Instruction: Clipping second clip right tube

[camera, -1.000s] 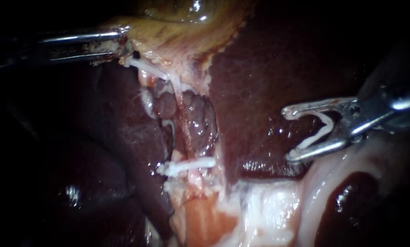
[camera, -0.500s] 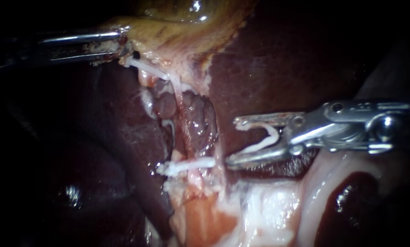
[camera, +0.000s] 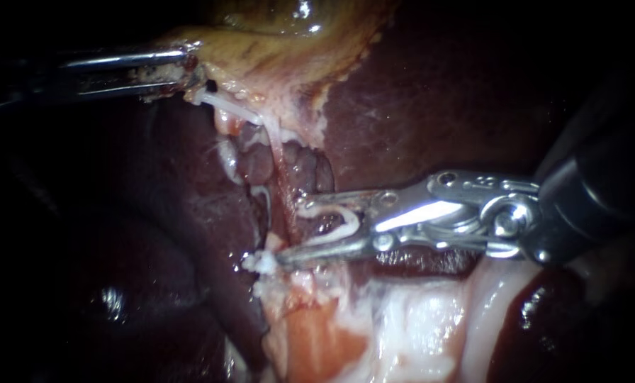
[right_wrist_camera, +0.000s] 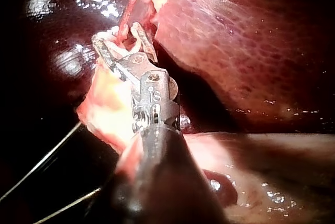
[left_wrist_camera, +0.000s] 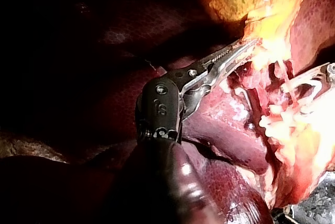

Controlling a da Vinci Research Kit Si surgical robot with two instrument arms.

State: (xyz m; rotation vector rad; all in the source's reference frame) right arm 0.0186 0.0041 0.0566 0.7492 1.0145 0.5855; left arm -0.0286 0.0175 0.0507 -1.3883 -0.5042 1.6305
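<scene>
Over the liver (camera: 438, 92), the right instrument (camera: 292, 234) — jaws wide, gripping an open clip (camera: 340, 221) — straddles the tube (camera: 279, 167) just above a shut clip (camera: 261, 262); the left instrument (camera: 190, 66) clamps the gallbladder (camera: 275, 50).

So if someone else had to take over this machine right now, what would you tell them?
Left instrument: pincer shut on the gallbladder edge, holding it up.
Right instrument: pincer carries an open white clip, apparently spread around the tube, just above the fitted clip.
Done: one clip sits on the tube.
Left: squeeze the open clip shut on the tube, let go, back the right instrument out.
</scene>
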